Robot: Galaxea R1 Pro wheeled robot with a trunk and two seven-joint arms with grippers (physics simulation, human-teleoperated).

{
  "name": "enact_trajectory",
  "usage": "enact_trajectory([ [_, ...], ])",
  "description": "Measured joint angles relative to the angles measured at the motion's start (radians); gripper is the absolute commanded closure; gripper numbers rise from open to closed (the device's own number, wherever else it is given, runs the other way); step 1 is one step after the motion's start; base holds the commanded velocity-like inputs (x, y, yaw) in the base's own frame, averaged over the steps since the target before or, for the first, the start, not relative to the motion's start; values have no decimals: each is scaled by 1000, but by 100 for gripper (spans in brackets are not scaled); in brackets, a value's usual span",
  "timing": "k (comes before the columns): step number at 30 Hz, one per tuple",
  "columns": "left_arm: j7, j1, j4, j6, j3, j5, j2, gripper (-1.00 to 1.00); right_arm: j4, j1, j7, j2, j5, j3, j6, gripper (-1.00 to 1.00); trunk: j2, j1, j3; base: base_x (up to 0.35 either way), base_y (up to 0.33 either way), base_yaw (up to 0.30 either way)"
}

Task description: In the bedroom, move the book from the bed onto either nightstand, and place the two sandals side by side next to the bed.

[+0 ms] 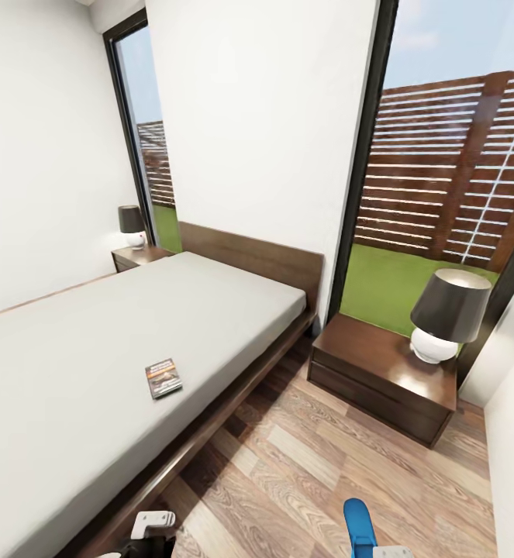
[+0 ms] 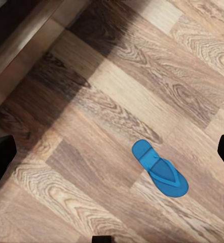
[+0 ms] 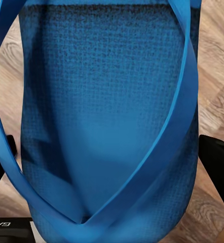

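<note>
On the bed (image 1: 94, 341): the book (image 1: 163, 378) lies flat on the light-grey mattress, near the edge facing the floor, well apart from both nightstands.
Near nightstand (image 1: 381, 372): dark brown, beside the headboard (image 1: 257, 260) on the wood-plank floor (image 1: 303, 473); a lamp (image 1: 445, 318) with a dark shade and white base stands on its top.
Far nightstand (image 1: 136, 256): at the other side of the bed against the wall, carrying a second lamp (image 1: 132, 225).
Held sandal (image 3: 107, 116): bright blue, its woven sole and strap close before the right wrist camera; in the head view its tip (image 1: 359, 523) rises at the lower edge.
Right fingers (image 3: 216, 169): dark, one showing on each side of the held sandal, closed on it.
Other sandal (image 2: 159, 168): flat on the floor planks, sole down, seen in the left wrist view, apart from the bed frame (image 2: 15, 35).
Left fingers (image 2: 1, 159): spread wide at the picture's edges, nothing between them.
Window (image 1: 443, 178): tall, dark-framed, showing lawn and slat fence.
</note>
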Motion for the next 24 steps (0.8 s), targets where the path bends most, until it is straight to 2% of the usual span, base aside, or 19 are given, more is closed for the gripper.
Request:
enact_trajectory([
  [16, 0, 0, 0, -1, 0, 0, 0, -100, 0, 0, 0, 0, 0, 0, 0, 100, 0, 0, 0, 21, -47, 0],
  [24, 0, 0, 0, -11, 0, 0, 0, -100, 0, 0, 1, 0, 0, 0, 0, 100, 0, 0, 0, 145, -9, -20],
])
